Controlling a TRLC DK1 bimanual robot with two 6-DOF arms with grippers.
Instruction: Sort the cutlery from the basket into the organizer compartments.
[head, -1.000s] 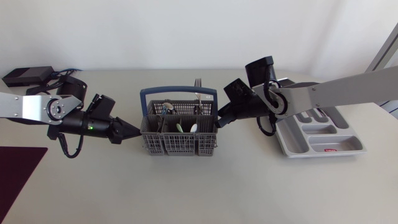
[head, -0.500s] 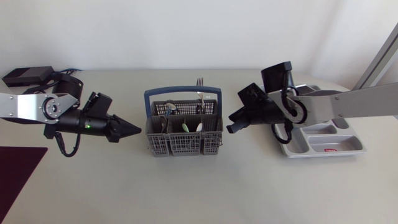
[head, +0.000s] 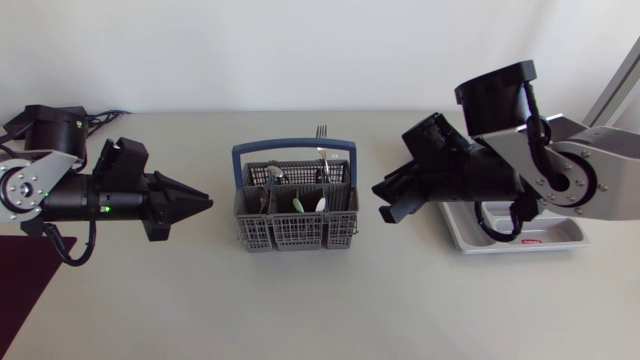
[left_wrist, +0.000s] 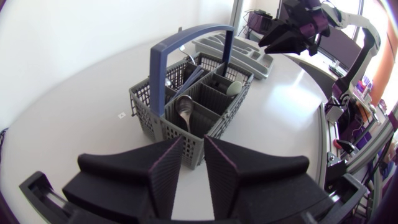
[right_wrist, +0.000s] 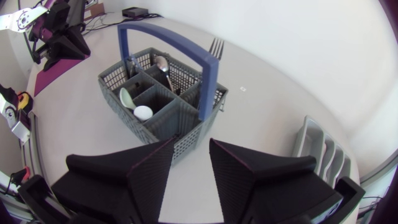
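Left gripper (left_wrist: 193, 142): its fingers are standing a narrow gap apart and are gripping nothing. It is pointing at the near end wall of the basket (left_wrist: 155, 121) and is hanging short of it, not touching. In the head view this gripper (head: 203, 203) is lying level with the basket's (head: 290, 232) left end.

Right gripper (right_wrist: 191, 144): its fingers are likewise parted by a small gap and are holding nothing. It is facing the opposite end of the basket (right_wrist: 186, 134) and is hovering clear of it, between the basket and the organizer (right_wrist: 314, 146).

The grey mesh basket is standing upright at the table's middle, its blue handle (head: 293, 148) arching over it. A fork (head: 320, 133) is standing tines up in a far compartment, a metal spoon (head: 272, 173) is leaning in another, and a pale green spoon (right_wrist: 126, 98) and a white spoon (right_wrist: 143, 112) are sitting in the near ones. The organizer (head: 520, 238) is lying to the right, largely under the right arm.
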